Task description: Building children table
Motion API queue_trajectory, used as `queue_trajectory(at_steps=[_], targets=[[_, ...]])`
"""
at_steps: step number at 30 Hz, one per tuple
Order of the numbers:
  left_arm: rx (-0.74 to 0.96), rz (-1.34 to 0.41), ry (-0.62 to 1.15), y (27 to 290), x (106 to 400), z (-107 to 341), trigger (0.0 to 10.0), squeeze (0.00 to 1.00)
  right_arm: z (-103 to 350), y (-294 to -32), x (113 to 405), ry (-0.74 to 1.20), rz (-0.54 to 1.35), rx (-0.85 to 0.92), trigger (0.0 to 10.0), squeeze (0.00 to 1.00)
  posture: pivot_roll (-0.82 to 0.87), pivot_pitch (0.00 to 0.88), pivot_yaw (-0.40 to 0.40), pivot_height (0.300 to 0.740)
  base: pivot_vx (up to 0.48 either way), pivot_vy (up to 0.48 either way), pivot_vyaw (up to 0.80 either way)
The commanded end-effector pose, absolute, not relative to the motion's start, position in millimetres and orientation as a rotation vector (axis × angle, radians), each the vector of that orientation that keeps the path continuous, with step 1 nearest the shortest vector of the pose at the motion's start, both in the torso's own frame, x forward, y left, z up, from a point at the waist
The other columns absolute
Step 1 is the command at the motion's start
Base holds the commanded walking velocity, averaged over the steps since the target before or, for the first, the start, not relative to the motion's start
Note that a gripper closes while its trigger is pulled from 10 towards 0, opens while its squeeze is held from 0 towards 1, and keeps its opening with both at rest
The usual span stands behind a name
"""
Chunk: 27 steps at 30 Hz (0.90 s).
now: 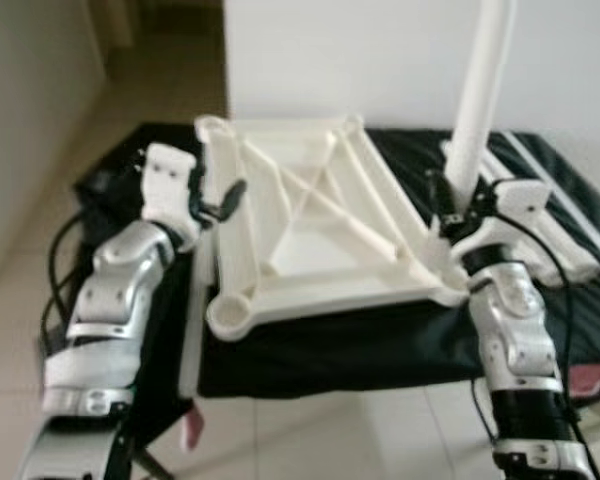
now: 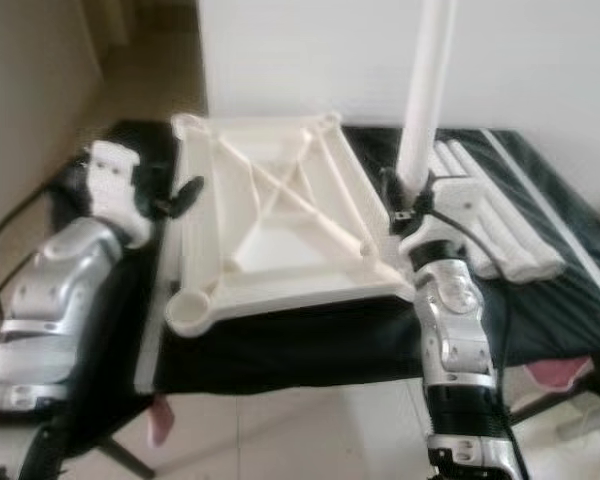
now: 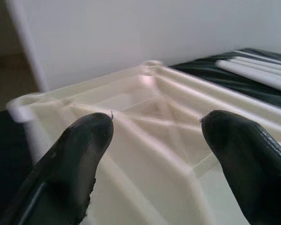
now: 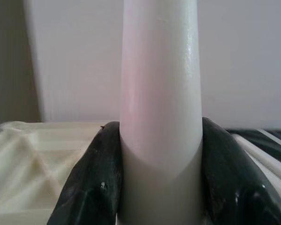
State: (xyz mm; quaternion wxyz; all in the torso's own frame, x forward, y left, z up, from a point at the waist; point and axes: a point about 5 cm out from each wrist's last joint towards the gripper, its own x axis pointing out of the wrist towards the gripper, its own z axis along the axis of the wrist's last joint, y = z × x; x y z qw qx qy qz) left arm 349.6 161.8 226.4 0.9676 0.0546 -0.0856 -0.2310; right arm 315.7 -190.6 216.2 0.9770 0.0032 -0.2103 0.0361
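A cream plastic tabletop [image 1: 310, 225] lies upside down on a black-covered table [image 1: 380, 335], its ribbed underside and corner sockets facing up. A white table leg [image 1: 477, 95] stands upright at the tabletop's near right corner. My right gripper [image 1: 460, 205] is shut on the leg's lower part; in the right wrist view both fingers [image 4: 91, 178] press the leg [image 4: 159, 108]. My left gripper [image 1: 223, 200] stands open at the tabletop's left rim, and its fingers [image 3: 79, 154] hover above the ribbed tabletop [image 3: 168, 122] with nothing between them.
Several more white legs [image 2: 490, 215] lie side by side on the black cover at the right. A white wall [image 1: 380, 50] stands right behind the table. Tiled floor [image 1: 310, 430] lies in front, and a pink object [image 2: 560, 372] shows at the lower right.
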Motion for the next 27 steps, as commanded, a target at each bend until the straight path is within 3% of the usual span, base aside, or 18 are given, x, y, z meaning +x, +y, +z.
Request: queue_trajectory(at_steps=[1,5,27], targets=[[0.125,-0.48,-0.164,158.1,349.1,223.0,10.0,0.0,216.6,-193.5,315.0,-0.425,0.061,0.011,10.0,0.0,0.02,0.054,-0.038,0.74,0.0,0.0,-0.79],[0.126,-0.48,-0.164,158.2,348.9,222.8,10.0,0.0,216.9,-193.6,314.7,-0.429,0.06,0.015,10.0,0.0,0.02,0.055,-0.038,0.74,0.0,0.0,-0.67],[0.143,-0.492,-0.212,153.9,349.1,234.5,10.0,0.0,216.9,-187.8,313.6,-0.445,0.118,0.0,10.0,0.0,0.03,0.048,-0.02,0.74,0.0,0.0,0.0]])
